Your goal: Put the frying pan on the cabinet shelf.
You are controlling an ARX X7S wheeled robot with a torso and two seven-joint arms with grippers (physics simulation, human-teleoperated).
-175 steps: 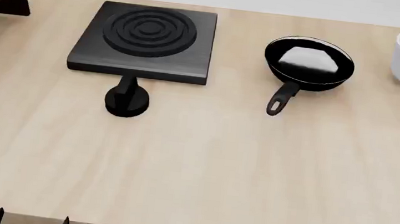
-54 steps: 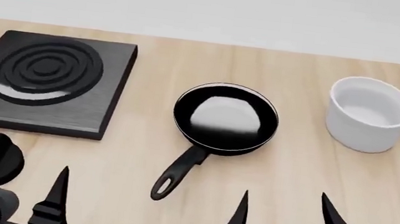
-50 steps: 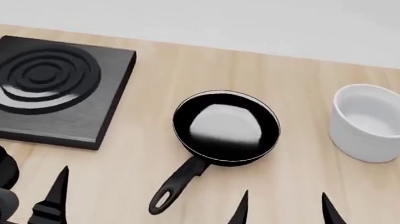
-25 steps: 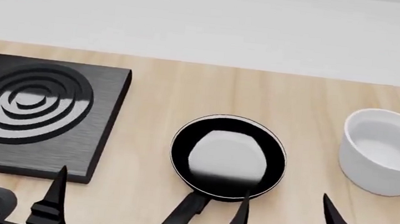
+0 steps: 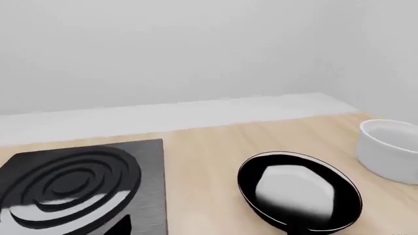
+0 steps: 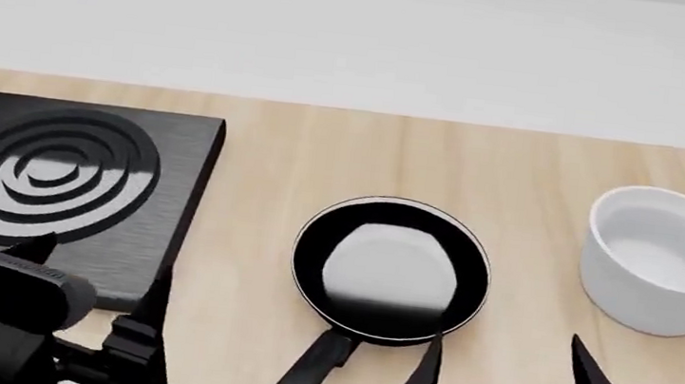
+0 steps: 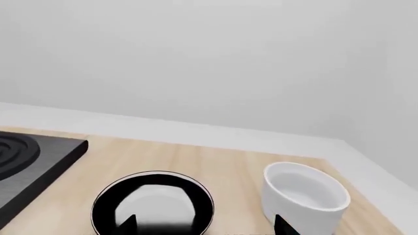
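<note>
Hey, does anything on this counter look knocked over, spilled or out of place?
Nothing stands out. The frying pan sits flat and empty between the hotplate and the upright white bowl, each apart from the others, with no spill on the counter.

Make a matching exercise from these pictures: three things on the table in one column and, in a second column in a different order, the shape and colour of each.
Things:
1. pan
2. hotplate
3. bowl

Descriptions:
A. white and round, nothing visible inside
B. black and square, with concentric rings on top
C. black and round, glossy inside, with a long handle

Pairs: 1-C, 2-B, 3-A
</note>
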